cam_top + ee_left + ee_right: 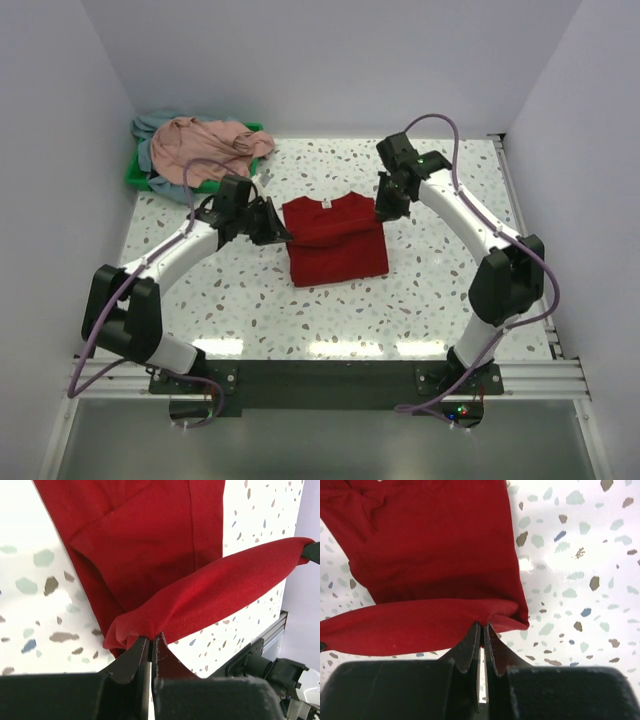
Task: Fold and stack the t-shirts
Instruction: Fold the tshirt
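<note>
**Mia:** Where the two arms meet, what is that red thing?

**Ben:** That is the red t-shirt point(335, 250). It lies on the worktop point(440, 285), and part of it is lifted up.

**Mia:** What is the left tool point(151, 641) doing?

**Ben:** It is closed tight on the left edge of the red t-shirt. It pinches a bunch of the cloth.

**Mia:** And the right tool point(481, 628)?

**Ben:** It pinches the right edge of the red t-shirt the same way. A strip of red cloth stretches from one tool to the other, over the flat part of the shirt.

**Mia:** Where are the other shirts?

**Ben:** Look past the left side of the red t-shirt, well apart from it and farther back. The green tray point(133, 176) sits there. The pink t-shirt point(205, 145) is crumpled on top in it. The grey-blue t-shirt point(152, 126) is under the pink one and peeks out at the edges.
</note>
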